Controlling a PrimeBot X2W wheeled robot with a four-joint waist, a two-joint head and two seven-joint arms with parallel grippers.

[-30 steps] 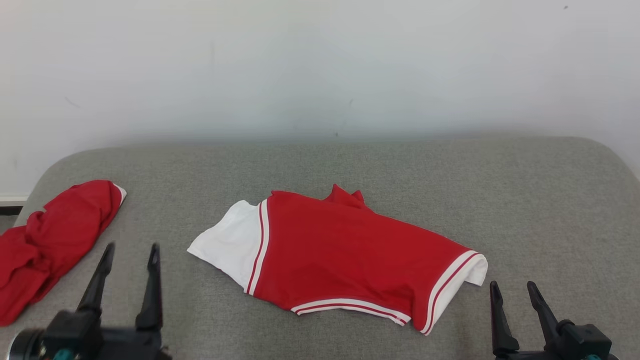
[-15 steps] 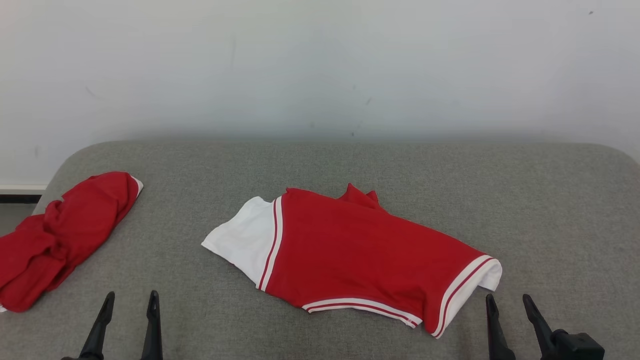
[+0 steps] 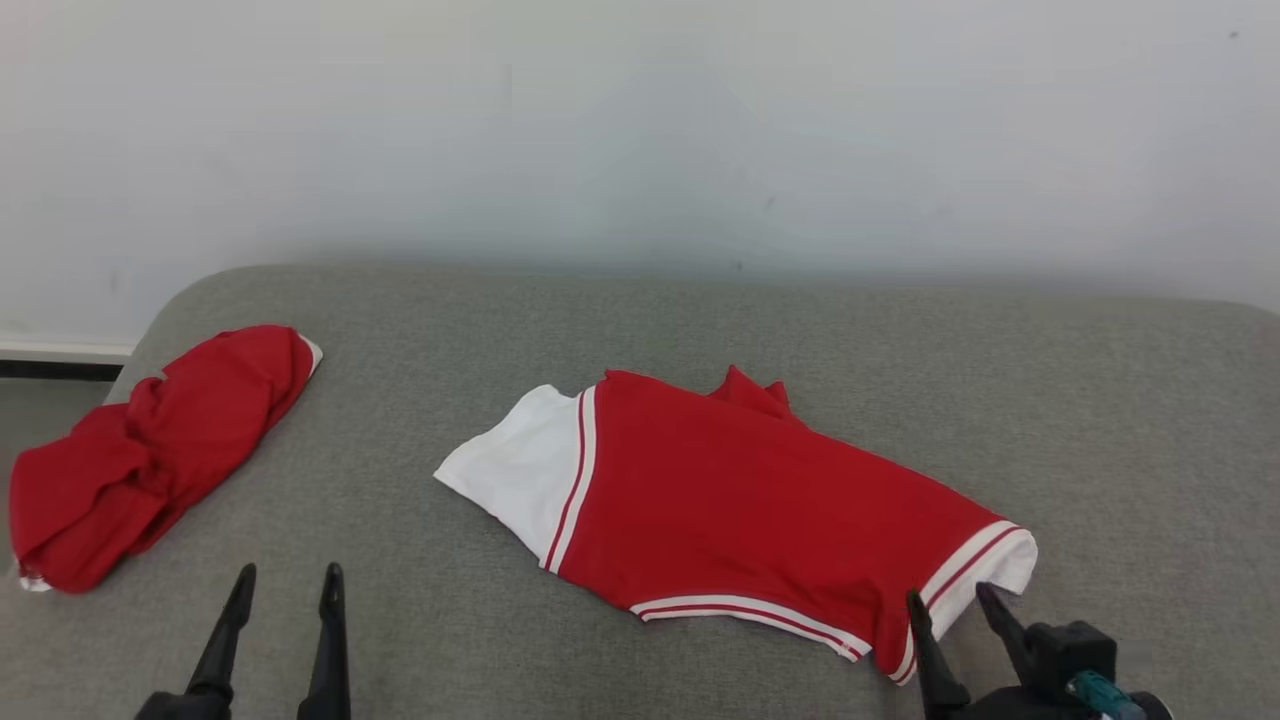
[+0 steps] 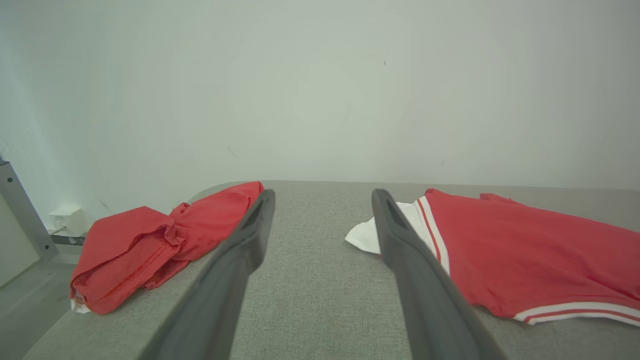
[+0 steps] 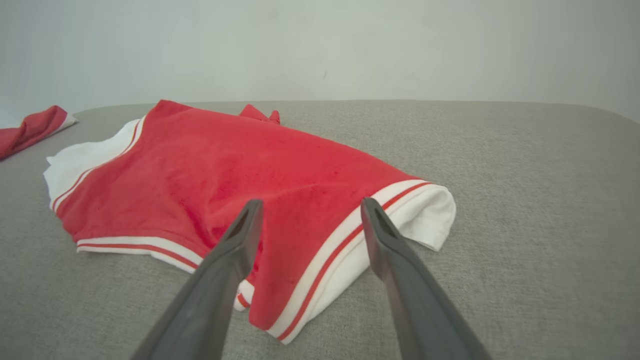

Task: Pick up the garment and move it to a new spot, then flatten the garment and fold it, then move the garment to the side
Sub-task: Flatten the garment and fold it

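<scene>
Head view: the red-and-white garment [image 3: 760, 520] lies slack in the middle of the grey padded bench [image 3: 1100, 400], well apart from a crumpled red cloth [image 3: 150, 460] at the left edge. My left hand [image 3: 289, 575] hangs over bare cover, fingers apart. My right hand [image 3: 948, 595], also spread, sits just at the garment's near right corner.

Left wrist view: the open fingers frame grey bench between the two cloths. If I reach left by mistake, I grab the wrong one.

Right wrist view: the spread fingers straddle the striped white hem, where the fabric looks doubled over. Closing here, I reckon I could catch only the upper layer, so the garment would peel open or drag as I lift. Going too low, the tips could snag the bench cover. A one-handed lift would let it bunch.
</scene>
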